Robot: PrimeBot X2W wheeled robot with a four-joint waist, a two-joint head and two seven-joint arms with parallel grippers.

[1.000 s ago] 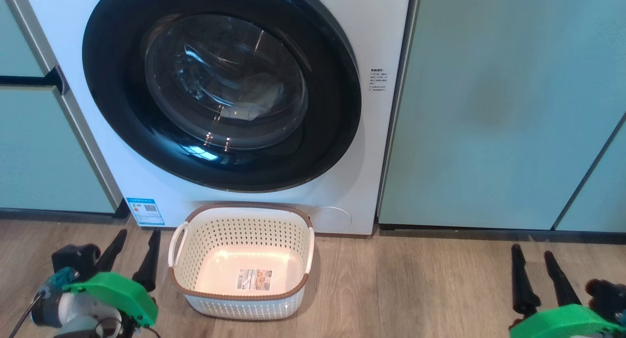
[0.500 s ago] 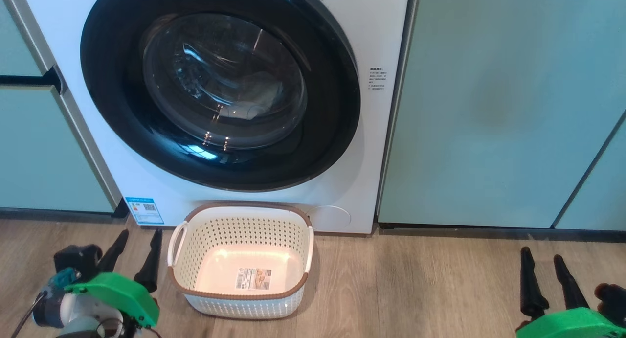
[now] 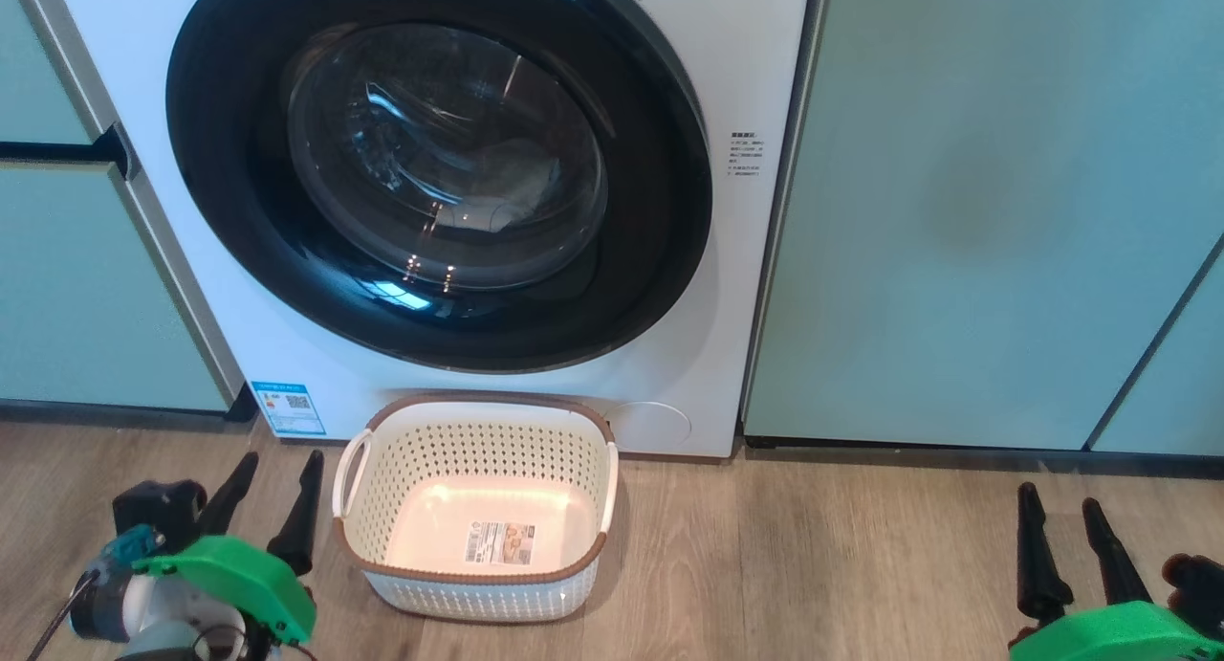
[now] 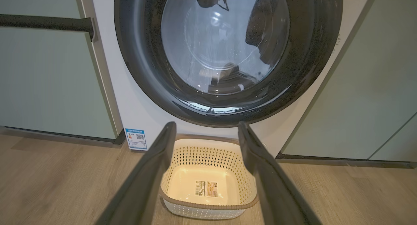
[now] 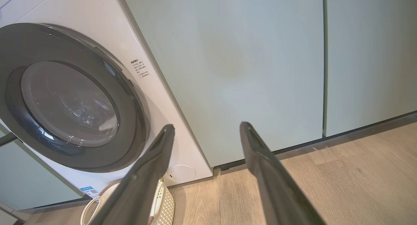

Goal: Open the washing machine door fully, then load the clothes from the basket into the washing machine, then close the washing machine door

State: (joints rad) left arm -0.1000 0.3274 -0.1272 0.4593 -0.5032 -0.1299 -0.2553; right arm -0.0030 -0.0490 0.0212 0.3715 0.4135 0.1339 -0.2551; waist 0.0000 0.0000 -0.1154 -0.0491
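the washing machine door (image 3: 440,168) sits shut, flush against the white front of the washing machine (image 3: 751,288). the basket (image 3: 478,446) stands on the wooden floor (image 3: 813,556) just in front of the machine, below the door, and holds nothing but the label (image 3: 499,542) on its bottom. the clothes (image 3: 524,190) seem to lie low in the drum as a pale crumpled shape behind the glass, though reflections blur them. judged from that, all 3 steps look done: opening, loading and closing, with nothing obvious left. the left end effector (image 3: 282,458) hangs low beside the basket's left handle, not touching it, fingers spread and gripping nothing. the right end effector (image 3: 1060,496) sits well apart to the right, in front of the teal cabinet (image 3: 956,211), likewise spread and bare.
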